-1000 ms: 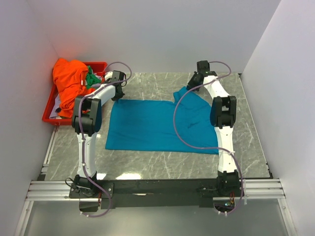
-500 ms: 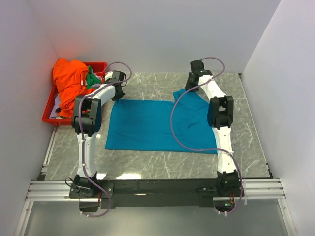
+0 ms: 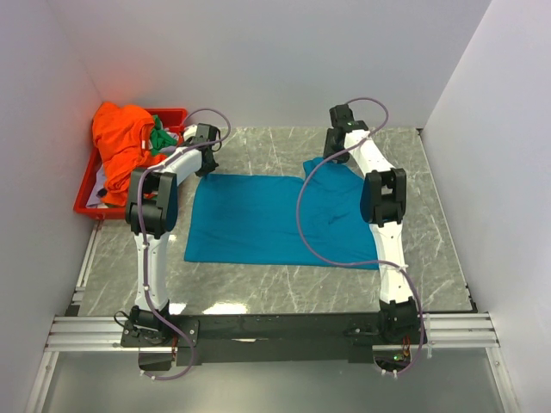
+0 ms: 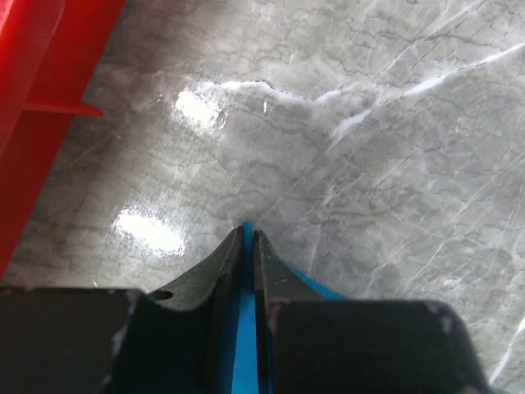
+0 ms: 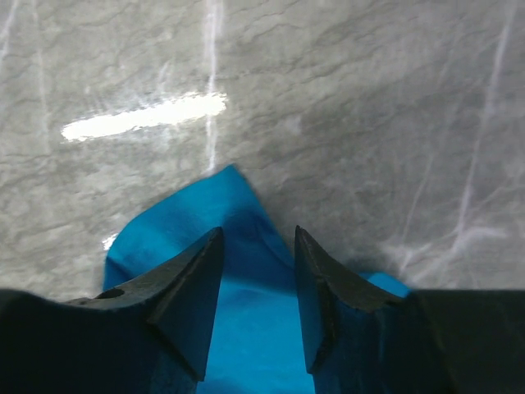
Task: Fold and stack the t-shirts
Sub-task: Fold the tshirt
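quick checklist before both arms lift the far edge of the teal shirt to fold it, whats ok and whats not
1. Left gripper clamped on the teal t-shirt: ok, its fingers are shut with blue cloth pinched between them.
2. Right gripper clamped on the shirt: not ok, its jaws are open over a blue cloth tip.
3. Right fingertips low enough to catch the cloth: cannot tell.
4. Shirt body spread flat on the table: ok, though the far right part looks folded over.
5. Orange t-shirt and green t-shirt out of the way: ok, both are heaped at the red tray, apart from the teal one.
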{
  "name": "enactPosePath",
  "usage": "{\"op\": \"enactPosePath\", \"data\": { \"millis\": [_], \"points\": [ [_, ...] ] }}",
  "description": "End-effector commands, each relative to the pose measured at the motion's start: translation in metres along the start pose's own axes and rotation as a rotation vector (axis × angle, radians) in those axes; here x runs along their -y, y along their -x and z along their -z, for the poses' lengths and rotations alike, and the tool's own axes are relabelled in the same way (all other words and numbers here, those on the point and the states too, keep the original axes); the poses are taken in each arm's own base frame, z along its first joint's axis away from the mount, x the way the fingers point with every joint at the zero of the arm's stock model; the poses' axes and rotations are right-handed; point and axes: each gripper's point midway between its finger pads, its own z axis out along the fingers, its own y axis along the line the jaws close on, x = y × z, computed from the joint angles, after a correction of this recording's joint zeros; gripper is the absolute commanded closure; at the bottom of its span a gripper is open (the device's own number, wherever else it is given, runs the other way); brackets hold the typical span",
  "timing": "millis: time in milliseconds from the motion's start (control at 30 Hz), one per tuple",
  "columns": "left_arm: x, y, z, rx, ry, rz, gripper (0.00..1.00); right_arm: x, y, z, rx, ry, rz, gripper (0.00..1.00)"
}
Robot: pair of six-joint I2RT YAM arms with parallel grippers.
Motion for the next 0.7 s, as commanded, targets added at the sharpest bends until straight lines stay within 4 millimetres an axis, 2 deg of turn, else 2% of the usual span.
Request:
{"op": "enactPosePath", "data": {
  "millis": [0, 300, 433, 500, 667],
  "points": [
    [0.003, -0.003, 0.011, -0.033, -0.034, -0.010, 0.84, 0.002, 0.031, 0.031, 0.102, -0.023, 0.055, 0.52],
    [0.004, -0.006, 0.008, -0.041, -0.037, -0.013, 0.84, -0.002, 0.026, 0.027, 0.094, -0.041, 0.131, 0.44],
    [0.005, -0.007, 0.007, -0.042, -0.039, -0.011, 0.84, -0.009, 0.013, 0.021, 0.048, -0.015, 0.169, 0.44],
    [0.005, -0.007, 0.006, -0.042, -0.039, -0.013, 0.84, -0.012, 0.005, 0.019, 0.018, -0.003, 0.182, 0.44],
    [0.005, -0.008, 0.006, -0.043, -0.041, -0.011, 0.84, -0.010, -0.004, 0.016, -0.009, -0.006, 0.182, 0.55]
  ]
}}
